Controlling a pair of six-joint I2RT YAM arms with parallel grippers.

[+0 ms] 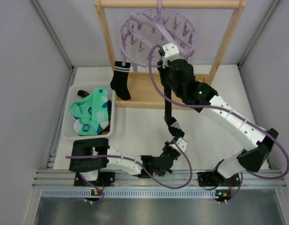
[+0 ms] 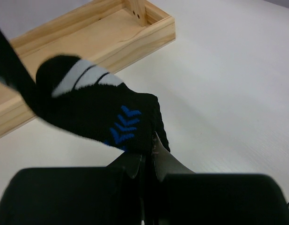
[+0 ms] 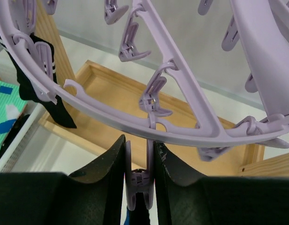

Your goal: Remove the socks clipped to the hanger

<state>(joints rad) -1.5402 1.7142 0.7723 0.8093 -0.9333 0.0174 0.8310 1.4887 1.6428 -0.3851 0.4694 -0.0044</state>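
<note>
The left gripper [image 2: 145, 151] is clamped on the end of 1 black sock [image 2: 97, 112], which stretches up toward the hanger [image 3: 107, 117]. The right gripper [image 3: 139, 141] squeezes a peg [image 3: 138, 185] under the ring's rim, with dark fabric just below it. A 2nd black sock [image 1: 121, 80] hangs clipped at the ring's left side. Mint-green socks [image 1: 90, 110] lie in the white bin [image 1: 68, 127], left of the wooden frame [image 1: 149, 96].

Black sock [image 1: 121, 82] on lilac hanger [image 1: 166, 35]; mint socks [image 1: 90, 110] in white bin [image 1: 68, 116].
</note>
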